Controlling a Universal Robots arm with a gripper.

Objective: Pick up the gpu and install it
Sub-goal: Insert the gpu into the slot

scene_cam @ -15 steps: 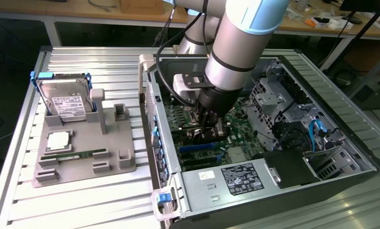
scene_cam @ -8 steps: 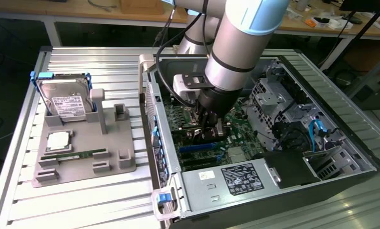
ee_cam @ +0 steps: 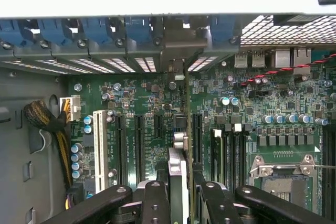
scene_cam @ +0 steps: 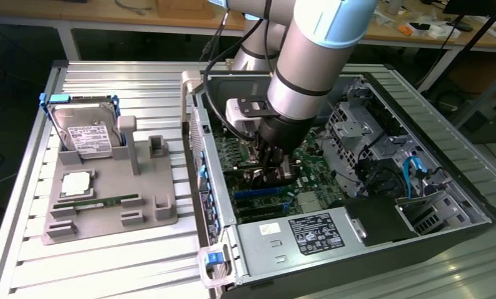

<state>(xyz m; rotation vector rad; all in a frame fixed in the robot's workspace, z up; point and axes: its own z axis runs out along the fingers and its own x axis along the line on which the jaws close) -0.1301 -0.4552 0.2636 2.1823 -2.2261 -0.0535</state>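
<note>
My gripper [scene_cam: 273, 169] is down inside the open PC case [scene_cam: 447, 187], over the green motherboard [scene_cam: 316, 167]. In the wrist view the gpu [ee_cam: 177, 169] shows edge-on, upright, between the black fingers [ee_cam: 156, 203] of my gripper [ee_cam: 178, 200], which is shut on it. The card's far end reaches the rear slot openings of the case, where its metal bracket [ee_cam: 178, 51] stands. The card hangs over the motherboard's [ee_cam: 142, 103] row of black expansion slots [ee_cam: 139, 145], beside a white slot [ee_cam: 98, 145]. Whether its edge is in a slot is hidden by the card itself.
A grey parts holder [scene_cam: 148, 212] on the slatted table at the exterior view's left carries a hard drive [scene_cam: 86, 134], a processor [scene_cam: 76, 182] and a RAM stick [scene_cam: 98, 202]. Inside the case are the power supply [scene_cam: 310, 230], blue cables [scene_cam: 414, 174], a CPU socket [ee_cam: 283, 174] and a yellow-black cable bundle [ee_cam: 47, 119].
</note>
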